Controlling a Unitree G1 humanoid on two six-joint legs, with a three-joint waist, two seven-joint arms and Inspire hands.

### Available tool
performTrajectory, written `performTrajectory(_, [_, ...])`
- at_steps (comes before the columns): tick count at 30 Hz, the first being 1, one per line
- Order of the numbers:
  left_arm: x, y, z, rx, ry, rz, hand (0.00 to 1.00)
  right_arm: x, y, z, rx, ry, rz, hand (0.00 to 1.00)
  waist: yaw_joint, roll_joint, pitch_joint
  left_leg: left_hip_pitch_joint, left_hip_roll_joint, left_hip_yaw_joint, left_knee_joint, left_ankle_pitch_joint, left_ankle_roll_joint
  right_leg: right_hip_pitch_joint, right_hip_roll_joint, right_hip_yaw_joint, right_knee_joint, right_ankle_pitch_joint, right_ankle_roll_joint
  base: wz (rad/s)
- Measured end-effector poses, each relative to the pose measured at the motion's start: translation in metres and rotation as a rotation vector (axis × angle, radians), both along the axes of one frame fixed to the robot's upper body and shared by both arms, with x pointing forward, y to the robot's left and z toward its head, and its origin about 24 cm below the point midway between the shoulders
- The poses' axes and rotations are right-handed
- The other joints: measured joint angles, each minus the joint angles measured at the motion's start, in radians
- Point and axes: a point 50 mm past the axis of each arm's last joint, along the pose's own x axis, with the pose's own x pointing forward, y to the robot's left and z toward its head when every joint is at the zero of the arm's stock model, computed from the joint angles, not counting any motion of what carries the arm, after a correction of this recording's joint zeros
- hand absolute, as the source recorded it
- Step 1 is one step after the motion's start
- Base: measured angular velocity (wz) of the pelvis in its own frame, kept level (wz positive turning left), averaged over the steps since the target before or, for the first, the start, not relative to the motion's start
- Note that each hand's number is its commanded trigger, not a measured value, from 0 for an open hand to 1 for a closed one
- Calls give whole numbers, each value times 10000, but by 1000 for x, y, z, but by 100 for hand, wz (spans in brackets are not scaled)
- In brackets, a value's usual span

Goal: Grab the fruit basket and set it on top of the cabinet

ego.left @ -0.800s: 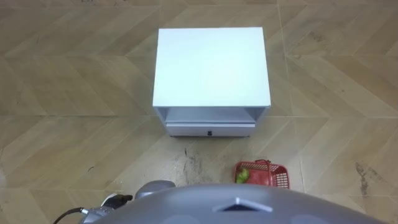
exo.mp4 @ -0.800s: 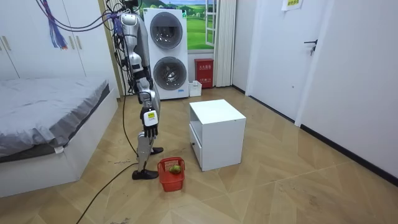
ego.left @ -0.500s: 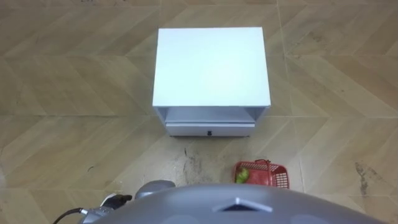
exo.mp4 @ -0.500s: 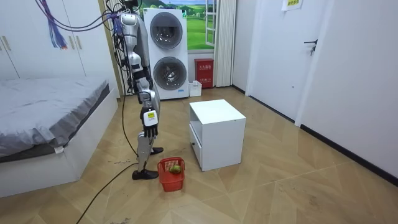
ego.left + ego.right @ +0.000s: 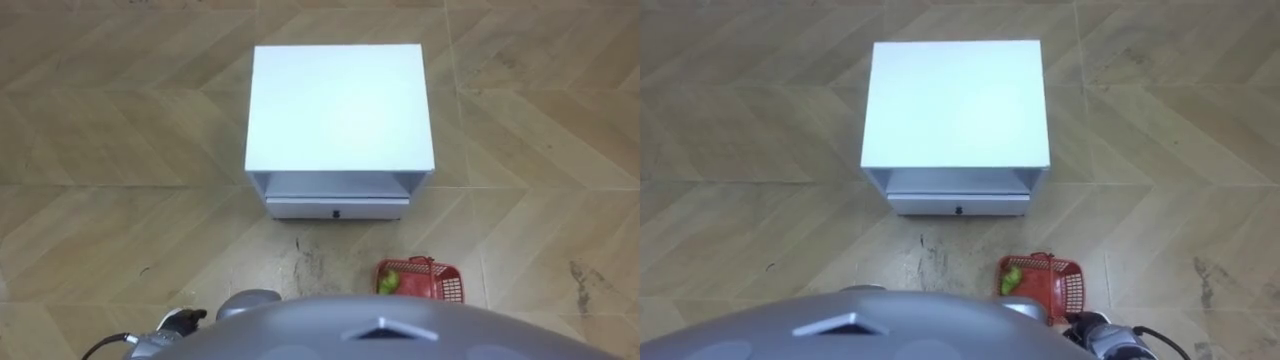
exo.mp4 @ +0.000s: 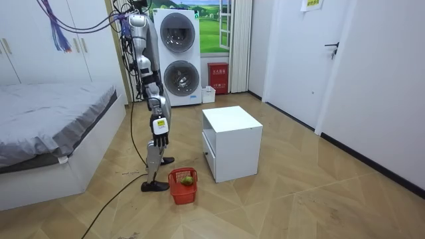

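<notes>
The red plastic fruit basket (image 5: 432, 283) sits on the wooden floor, front right of me, with a green fruit (image 5: 389, 282) at its left end. In the room view the basket (image 6: 182, 186) rests just beside my feet, between me and the white cabinet (image 6: 229, 123). I stand upright facing that cabinet. My right hand (image 6: 159, 138) hangs at my side well above the basket, fingers relaxed and holding nothing. A part of my left hand (image 5: 172, 321) shows at the lower left, low by my body.
The white cabinet (image 5: 340, 105) stands straight ahead with an open shelf and a shut drawer (image 5: 338, 209) below it. A bed (image 6: 46, 109) lies behind me and stacked washing machines (image 6: 178, 56) stand at the back wall.
My left hand has slipped slightly to the left at the bottom of the left eye view. The basket and the rest stay as they were.
</notes>
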Motion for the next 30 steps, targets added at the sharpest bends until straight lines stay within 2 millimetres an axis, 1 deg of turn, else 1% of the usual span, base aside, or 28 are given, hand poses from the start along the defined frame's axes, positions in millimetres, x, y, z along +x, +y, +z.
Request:
performTrajectory(2, [-3, 0, 0, -8, 73, 18, 0, 0, 0, 0, -3, -2, 2, 0, -8, -9, -3, -6, -2, 1, 6, -11, 2, -4, -4, 0, -2, 0, 1, 0])
performTrajectory(3, [-5, 0, 0, -12, 125, 24, 0, 0, 0, 0, -6, -10, 11, 0, -7, -44, -26, -11, -4, 4, 14, -30, 6, -8, -12, 2, -4, -7, 10, 0])
performTrajectory(5, [-5, 0, 0, -18, 77, 15, 0, 1, 0, 0, -11, -32, 14, 0, -10, -47, -27, -40, -14, 14, 72, -83, 19, -16, -37, -3, -2, -42, 21, 0])
performTrajectory(7, [-4, 0, 0, -22, 56, 21, 0, 2, -1, 1, -54, -80, 16, 0, -5, -35, -38, -231, -6, 11, 406, -255, 52, -117, -75, -41, 135, -126, 48, 2])
performTrajectory(9, [1, 0, 0, -36, -150, 18, 0, 10, -4, 2, -278, -331, 42, 0, -5, 0, -25, -596, -22, 15, 919, -514, 170, -452, -193, -86, 620, -258, 123, 4])
performTrajectory(10, [3, 0, 0, -38, -213, 13, 0, 12, -5, 2, -343, -403, -1, 0, -8, 21, -15, -643, -23, 17, 998, -559, 206, -527, -211, -94, 764, -261, 131, 7])
performTrajectory(11, [7, 1, 1, -35, -389, 19, 0, 14, -7, 2, -493, -551, -70, 0, -19, 60, 8, -747, -23, 17, 1185, -632, 298, -672, -266, -165, 1105, -259, 133, 10])
performTrajectory(12, [10, 2, 1, 17, -573, 5, 0, 15, -9, 3, -608, -677, -143, 0, -21, 103, 8, -823, -51, 17, 1280, -697, 389, -876, -350, -202, 1502, -254, 133, 13])
performTrajectory(13, [10, 2, 1, 46, -639, 31, 0, 17, -10, 4, -669, -774, -144, 0, -19, 111, 12, -880, -69, 17, 1356, -726, 437, -958, -395, -204, 1692, -253, 135, 10])
performTrajectory(14, [14, 3, 2, 82, -787, 7, 0, 19, -12, 4, -786, -977, -172, 0, -19, 102, 32, -993, -147, 36, 1542, -767, 518, -1159, -506, -179, 1971, -245, 148, 0])
performTrajectory(15, [16, 4, 2, 81, -867, 48, 0, 22, -14, 5, -916, -1150, -156, 0, -24, 140, 35, -1120, -195, 68, 1689, -834, 633, -1340, -586, -146, 2142, -179, 245, -4])
performTrajectory(16, [16, 5, 2, 80, -884, 99, 0, 24, -15, 6, -953, -1220, -150, 0, -15, 160, 33, -1214, -213, 100, 1757, -863, 683, -1463, -631, -147, 2252, -147, 272, -15])
performTrajectory(17, [18, 8, 2, 134, -914, 144, 0, 29, -17, 7, -962, -1348, -85, 0, 6, 154, 22, -1398, -250, 237, 1814, -884, 797, -1763, -736, -143, 2435, -83, 308, -21])
performTrajectory(18, [19, 12, 3, 231, -970, 127, 0, 35, -18, 8, -979, -1593, -34, 0, 3, 191, -10, -1603, -275, 331, 1831, -831, 930, -2031, -863, -113, 2491, -10, 367, -26])
performTrajectory(19, [19, 16, 4, 313, -1043, 216, 0, 41, -19, 10, -1020, -1845, 6, 0, 4, 176, -4, -1857, -285, 514, 1855, -842, 1100, -2217, -935, -111, 2602, 62, 423, -18])
performTrajectory(20, [18, 18, 5, 359, -1032, 251, 0, 44, -20, 11, -1029, -1969, 5, 0, -9, 175, 8, -2002, -256, 605, 1876, -848, 1178, -2382, -987, -168, 2832, 54, 424, 0])
performTrajectory(21, [17, 22, 6, 444, -1028, 296, 0, 46, -21, 12, -1041, -2121, -115, 0, -26, 144, 28, -2137, -245, 743, 1992, -919, 1314, -2794, -1187, -301, 4193, -69, 262, 18])
performTrajectory(22, [16, 23, 6, 468, -1020, 324, 0, 46, -21, 12, -1047, -2163, -174, 0, -20, 129, 33, -2136, -286, 719, 2035, -945, 1363, -2899, -1252, -234, 5090, -91, 184, 28])
performTrajectory(23, [11, 27, 6, 528, -940, 283, 0, 49, -20, 13, -991, -2324, -355, 0, 42, -34, 8, -2137, -404, 724, 2147, -981, 1441, -2947, -1291, 99, 6728, -71, 115, 10])
performTrajectory(24, [11, 30, 7, 599, -932, 259, 0, 60, -19, 14, -905, -2737, -573, 0, 215, -163, -29, -2339, -446, 783, 2414, -1037, 1498, -2858, -1208, 268, 7791, 3, 4, 0])
performTrajectory(25, [12, 31, 8, 628, -949, 247, 0, 66, -19, 16, -889, -3019, -683, 0, 256, -199, -29, -2545, -447, 775, 2602, -1063, 1533, -2755, -1145, 267, 8026, 35, -33, 0])
performTrajectory(26, [17, 32, 8, 658, -1084, 241, 0, 78, -19, 18, -863, -3572, -890, 0, 288, -274, -46, -3087, -447, 743, 3014, -1084, 1574, -2555, -1022, 260, 8103, 62, -65, 13])
performTrajectory(27, [23, 32, 9, 661, -1291, 265, 0, 94, -17, 22, -681, -4239, -1310, 0, 307, -337, -66, -3753, -445, 731, 3498, -1092, 1605, -2392, -991, 241, 7755, 6, 0, 13])
performTrajectory(28, [27, 33, 9, 688, -1399, 241, 0, 104, -15, 25, -561, -4602, -1457, 0, 303, -417, -107, -4115, -440, 718, 3771, -1092, 1615, -2289, -990, 239, 7470, -63, 102, 13])
performTrajectory(29, [34, 33, 10, 799, -1558, 151, 0, 121, -11, 29, -327, -5212, -1630, 0, 278, -424, -63, -4931, -437, 706, 4351, -1090, 1645, -2111, -999, 256, 6829, -229, 226, 25])
performTrajectory(30, [51, 30, 11, 875, -1961, -25, 0, 138, -9, 35, -204, -5798, -1693, 0, 259, -372, -6, -5749, -399, 617, 4993, -1082, 1670, -2020, -877, 306, 6215, -1238, 399, 29])
